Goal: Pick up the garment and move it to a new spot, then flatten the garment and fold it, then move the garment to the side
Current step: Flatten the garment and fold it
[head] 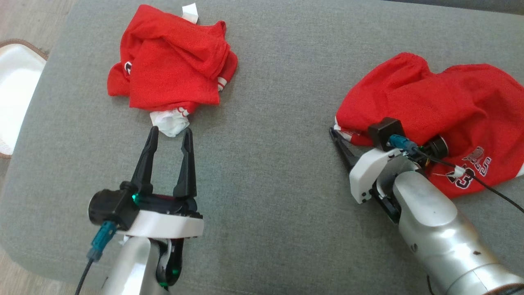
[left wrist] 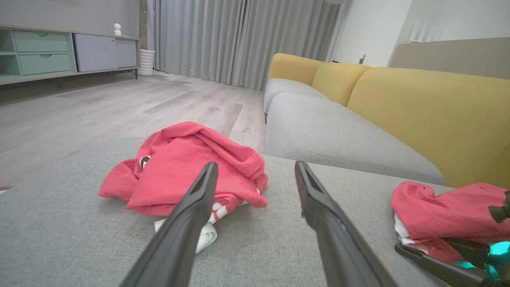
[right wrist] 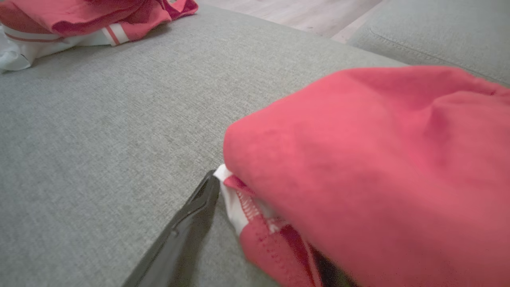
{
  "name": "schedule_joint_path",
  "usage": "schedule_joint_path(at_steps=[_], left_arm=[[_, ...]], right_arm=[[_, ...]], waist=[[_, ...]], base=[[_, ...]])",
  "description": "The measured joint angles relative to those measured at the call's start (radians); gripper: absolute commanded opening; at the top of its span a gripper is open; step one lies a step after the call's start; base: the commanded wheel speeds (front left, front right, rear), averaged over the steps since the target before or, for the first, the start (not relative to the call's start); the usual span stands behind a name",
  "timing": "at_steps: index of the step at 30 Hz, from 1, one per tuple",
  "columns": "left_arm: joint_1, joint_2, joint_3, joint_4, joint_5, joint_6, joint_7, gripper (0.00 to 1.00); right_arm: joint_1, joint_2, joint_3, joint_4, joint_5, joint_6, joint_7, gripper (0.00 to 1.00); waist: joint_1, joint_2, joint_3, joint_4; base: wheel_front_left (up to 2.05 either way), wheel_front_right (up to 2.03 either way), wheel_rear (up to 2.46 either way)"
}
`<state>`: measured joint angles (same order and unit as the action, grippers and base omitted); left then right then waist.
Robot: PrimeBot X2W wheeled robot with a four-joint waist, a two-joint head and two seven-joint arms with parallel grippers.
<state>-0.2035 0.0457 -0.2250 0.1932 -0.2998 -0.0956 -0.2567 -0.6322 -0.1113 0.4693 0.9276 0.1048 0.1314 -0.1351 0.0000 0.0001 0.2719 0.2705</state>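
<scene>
left garment [head: 172, 61] and right garment [head: 430, 94], both red, lie crumpled on a grey cushion [head: 266, 184], nothing folded yet. left gripper [head: 170, 131] spread apart; right gripper [head: 342, 141] spread at a hem.

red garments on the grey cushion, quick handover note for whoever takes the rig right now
left gripper: jaws open, tips at the white hem of the crumpled red garment.
right gripper: jaws open at the edge of the red jersey, one finger hidden by cloth.
both pieces lie bunched on the grey cushion, apart.
done: nothing visible. left: grasp, move, flatten, fold, set aside.
</scene>
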Motion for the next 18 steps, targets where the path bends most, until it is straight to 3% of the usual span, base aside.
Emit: schedule_joint_path(at_steps=[1, 11, 18], left_arm=[[0.0, 0.0, -0.001, 0.0, -0.002, 0.0, 0.0, 1.0], [0.0, 0.0, 0.002, 0.0, -0.01, 0.009, 0.0, 1.0], [0.009, 0.0, 0.011, -0.002, -0.01, 0.016, 0.0, 1.0]], right_arm=[[-0.008, 0.001, 0.011, 0.012, 0.016, 0.0, 0.003, 0.0], [-0.03, 0.01, 0.11, 0.054, 0.119, 0.0, -0.076, 0.0], [-0.048, 0.032, 0.188, -0.107, 0.229, 0.0, -0.109, 0.0]], waist=[[0.0, 0.0, 0.0, 0.001], [0.0001, 0.0, -0.027, -0.017], [-0.0001, 0.0, -0.075, -0.041]], base=[[0.0, 0.0, 0.0], [0.0, 0.0, 0.0], [0.0, 0.0, 0.0]])
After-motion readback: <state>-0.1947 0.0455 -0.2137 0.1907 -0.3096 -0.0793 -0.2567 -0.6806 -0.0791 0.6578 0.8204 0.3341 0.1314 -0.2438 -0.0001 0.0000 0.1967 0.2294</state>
